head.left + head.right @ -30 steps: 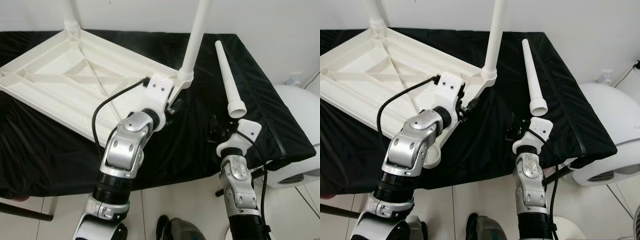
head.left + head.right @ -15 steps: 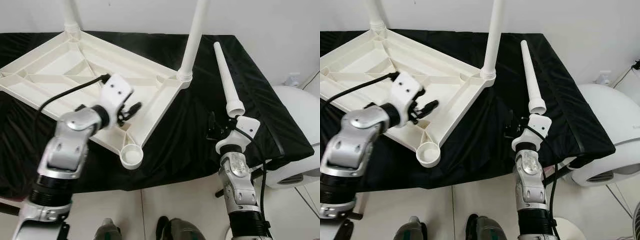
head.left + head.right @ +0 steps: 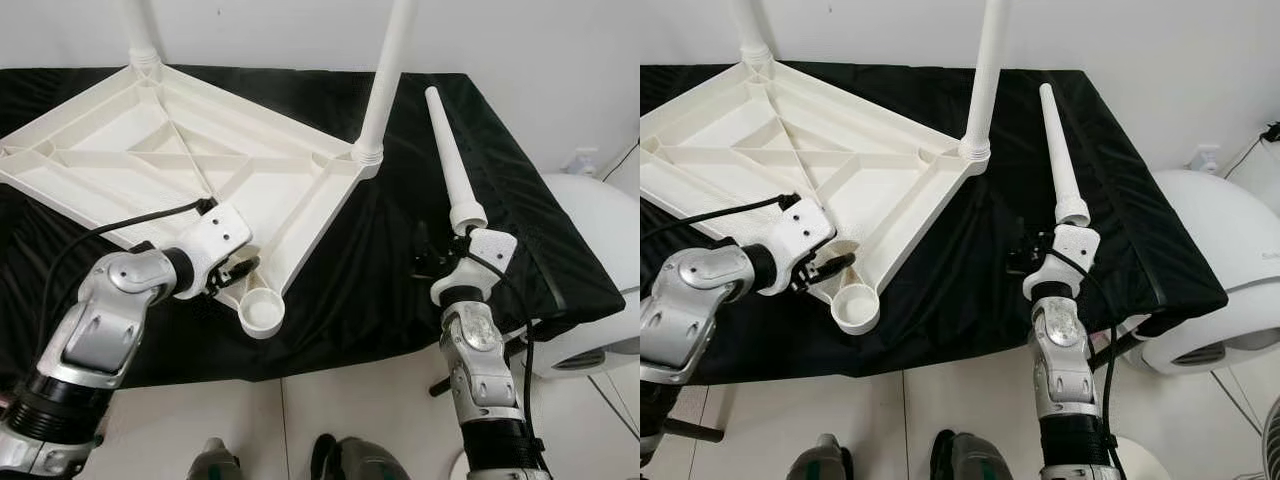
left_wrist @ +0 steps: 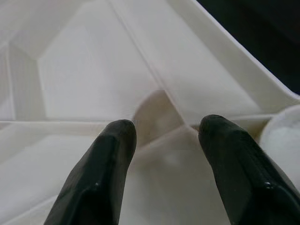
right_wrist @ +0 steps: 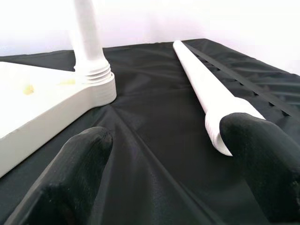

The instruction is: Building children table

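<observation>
Smooth white plastic tabletop (image 3: 150,160), sheeny black cloth (image 3: 520,200)

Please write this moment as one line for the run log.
table top: upside down, two legs fitted | left gripper: open, by empty socket | right gripper: open, near loose leg

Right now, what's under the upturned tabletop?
The black cloth spreads beneath the white tabletop, with the loose leg lying beside it. Whatever the cloth covers is hidden.
</observation>
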{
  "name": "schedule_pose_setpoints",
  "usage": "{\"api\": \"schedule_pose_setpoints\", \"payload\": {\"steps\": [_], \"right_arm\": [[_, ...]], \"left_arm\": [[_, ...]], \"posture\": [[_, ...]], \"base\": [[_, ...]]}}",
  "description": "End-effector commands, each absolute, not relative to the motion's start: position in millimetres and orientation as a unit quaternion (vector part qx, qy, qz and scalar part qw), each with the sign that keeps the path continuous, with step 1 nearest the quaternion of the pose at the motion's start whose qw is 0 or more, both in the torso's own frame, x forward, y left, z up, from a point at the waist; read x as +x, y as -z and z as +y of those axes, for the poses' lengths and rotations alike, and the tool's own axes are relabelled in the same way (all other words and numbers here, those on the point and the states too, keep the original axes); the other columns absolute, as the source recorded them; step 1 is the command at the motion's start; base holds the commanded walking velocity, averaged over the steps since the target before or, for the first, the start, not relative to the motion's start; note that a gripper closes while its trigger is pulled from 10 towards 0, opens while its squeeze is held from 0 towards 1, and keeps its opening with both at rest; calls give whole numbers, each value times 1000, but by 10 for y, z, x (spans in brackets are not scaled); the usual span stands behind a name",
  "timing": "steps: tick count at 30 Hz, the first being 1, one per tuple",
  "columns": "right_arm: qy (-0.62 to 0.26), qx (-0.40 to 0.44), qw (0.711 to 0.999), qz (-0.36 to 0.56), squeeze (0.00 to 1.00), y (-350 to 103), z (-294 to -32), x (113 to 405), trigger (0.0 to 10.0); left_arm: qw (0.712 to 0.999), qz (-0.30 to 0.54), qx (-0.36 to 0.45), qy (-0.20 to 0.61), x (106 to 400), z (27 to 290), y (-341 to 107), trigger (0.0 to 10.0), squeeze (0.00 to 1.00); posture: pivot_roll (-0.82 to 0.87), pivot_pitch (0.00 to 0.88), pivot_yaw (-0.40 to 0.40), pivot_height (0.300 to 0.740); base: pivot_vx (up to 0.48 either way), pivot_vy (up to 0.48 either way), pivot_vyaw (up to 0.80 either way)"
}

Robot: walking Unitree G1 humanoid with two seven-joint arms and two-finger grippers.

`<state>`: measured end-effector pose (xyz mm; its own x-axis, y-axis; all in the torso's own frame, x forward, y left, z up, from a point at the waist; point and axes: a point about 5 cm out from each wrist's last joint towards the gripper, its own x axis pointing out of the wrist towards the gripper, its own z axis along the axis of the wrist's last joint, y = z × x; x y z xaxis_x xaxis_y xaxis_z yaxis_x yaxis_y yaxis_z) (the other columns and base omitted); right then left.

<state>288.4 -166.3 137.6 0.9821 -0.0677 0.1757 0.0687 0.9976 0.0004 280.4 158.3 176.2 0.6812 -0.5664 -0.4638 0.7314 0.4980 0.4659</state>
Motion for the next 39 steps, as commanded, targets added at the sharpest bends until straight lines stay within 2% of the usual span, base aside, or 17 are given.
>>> {"api": "schedule_pose_setpoints", "payload": {"steps": [1,10,17,34,39], "right_arm": [[20,-2,997,-80,0,-1348,-1659,2858,10000],[6,-4,997,-73,0,-1324,-1656,2849,10000],[6,0,997,-73,0,-1321,-1658,2842,10000],[4,0,998,-70,0,-1312,-1660,2824,10000],[2,-1,997,-72,0,-1325,-1662,2834,10000]], "left_arm": [[845,126,339,393,2766,1561,-1749,10000,0],[837,132,350,400,2747,1588,-1728,10000,0],[851,135,349,369,2819,1707,-1773,10000,0],[853,137,353,360,2831,1734,-1750,10000,0],[835,138,376,378,2794,1638,-1679,10000,0]], "posture": [[37,81,-90,740],[33,81,-90,740],[30,81,-87,740],[26,84,-89,740],[26,84,-91,740]], "base": [[0,0,0],[0,0,0],[0,0,0],[0,0,0],[0,0,0]]}}
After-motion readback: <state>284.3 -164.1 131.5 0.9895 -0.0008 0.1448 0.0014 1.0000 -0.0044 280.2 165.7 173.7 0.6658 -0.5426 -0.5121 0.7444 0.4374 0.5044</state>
